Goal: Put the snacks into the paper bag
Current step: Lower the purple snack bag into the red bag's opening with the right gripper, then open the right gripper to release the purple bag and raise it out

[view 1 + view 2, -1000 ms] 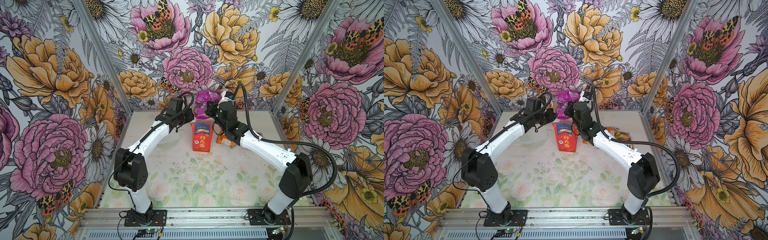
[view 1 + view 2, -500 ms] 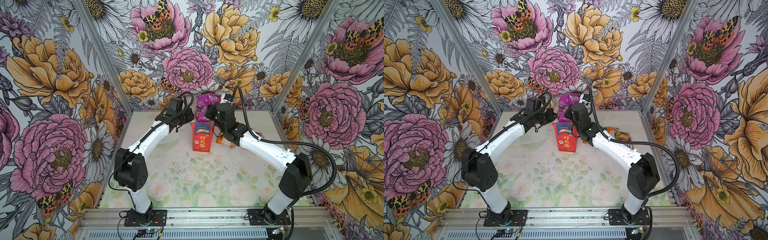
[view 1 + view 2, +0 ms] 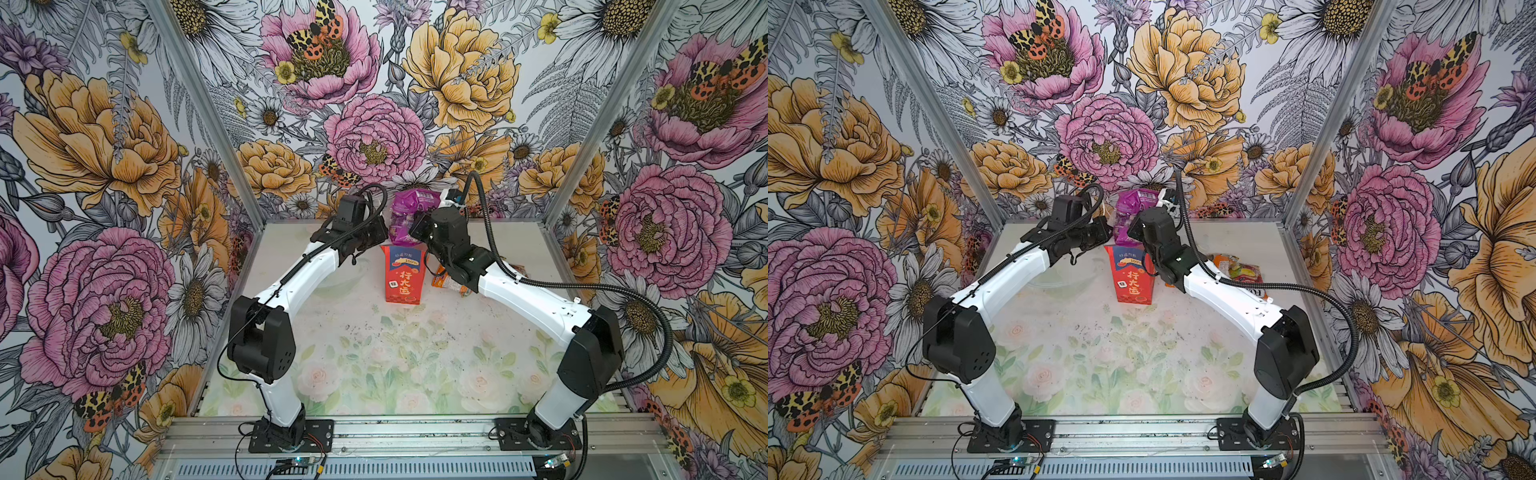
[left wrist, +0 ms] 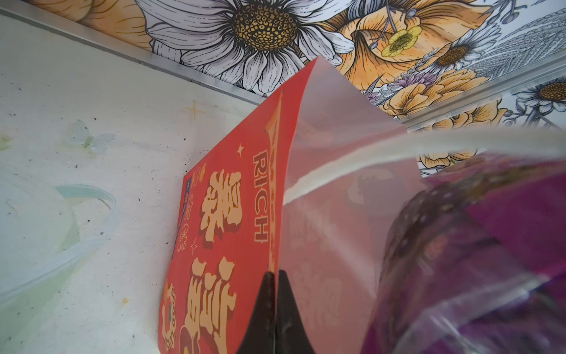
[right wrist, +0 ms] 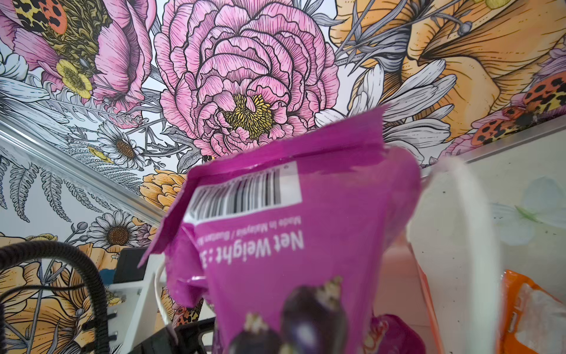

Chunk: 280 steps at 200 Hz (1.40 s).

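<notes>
Bag (image 3: 403, 276) upright, rim clamped in left gripper (image 4: 275, 277); right gripper (image 3: 417, 227) clenched on purple packet (image 3: 411, 205), packet's lower end at bag mouth; orange packet (image 3: 445, 281) lies beside bag

Left wrist view: the purple packet (image 4: 477, 251) is a close blur, cut off at two edges, hiding part of the paper bag (image 4: 220, 214); the left claw (image 4: 275, 277) runs off the frame's edge. Right wrist view: the packet's lower end leaves the frame. In a top view the right arm (image 3: 519, 291) covers part of the orange packets (image 3: 446, 281), and the right claw (image 3: 410, 227) is too small to read.
</notes>
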Tool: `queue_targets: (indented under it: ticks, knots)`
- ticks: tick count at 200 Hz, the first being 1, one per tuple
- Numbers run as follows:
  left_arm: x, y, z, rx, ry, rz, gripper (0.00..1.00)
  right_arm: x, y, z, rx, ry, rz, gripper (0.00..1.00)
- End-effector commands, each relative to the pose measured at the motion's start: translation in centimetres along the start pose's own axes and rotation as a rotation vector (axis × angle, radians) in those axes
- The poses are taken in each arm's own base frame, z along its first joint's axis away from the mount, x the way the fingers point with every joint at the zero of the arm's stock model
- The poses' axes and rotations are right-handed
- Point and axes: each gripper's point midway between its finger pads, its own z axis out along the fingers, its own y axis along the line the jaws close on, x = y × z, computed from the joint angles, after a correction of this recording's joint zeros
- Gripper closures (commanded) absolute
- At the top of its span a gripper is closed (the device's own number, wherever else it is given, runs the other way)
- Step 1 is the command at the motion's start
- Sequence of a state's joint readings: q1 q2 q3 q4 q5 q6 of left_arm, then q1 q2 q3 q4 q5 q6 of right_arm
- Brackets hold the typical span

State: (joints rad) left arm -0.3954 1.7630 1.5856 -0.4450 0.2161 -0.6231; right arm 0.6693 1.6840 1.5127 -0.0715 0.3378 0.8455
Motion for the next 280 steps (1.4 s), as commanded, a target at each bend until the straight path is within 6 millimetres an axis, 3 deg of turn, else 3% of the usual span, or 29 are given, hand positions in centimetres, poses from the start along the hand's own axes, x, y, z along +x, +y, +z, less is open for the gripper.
queue_targets:
  ticks: [1,42,104,238,280]
  knots:
    - [0.1,-0.1,-0.5,-0.003,-0.013,0.001,1.0,-5.0,4.1,-1.2,-0.105,-0.144,0.068,1.0]
    - [0.1,-0.2,-0.6,-0.001,-0.013,0.002,1.0,-5.2,4.5,-0.7,-0.104,-0.154,0.065,1.0]
    - [0.0,-0.3,-0.6,0.0,-0.018,0.002,1.0,-4.1,3.5,0.5,-0.061,-0.13,0.059,1.0]
    - [0.1,-0.3,-0.7,0.0,-0.018,0.002,1.0,-3.0,2.7,0.3,-0.001,-0.118,0.026,1.0]
    - [0.1,-0.3,-0.7,0.0,-0.019,0.002,1.0,-2.8,2.7,0.0,0.001,-0.118,0.03,0.87]
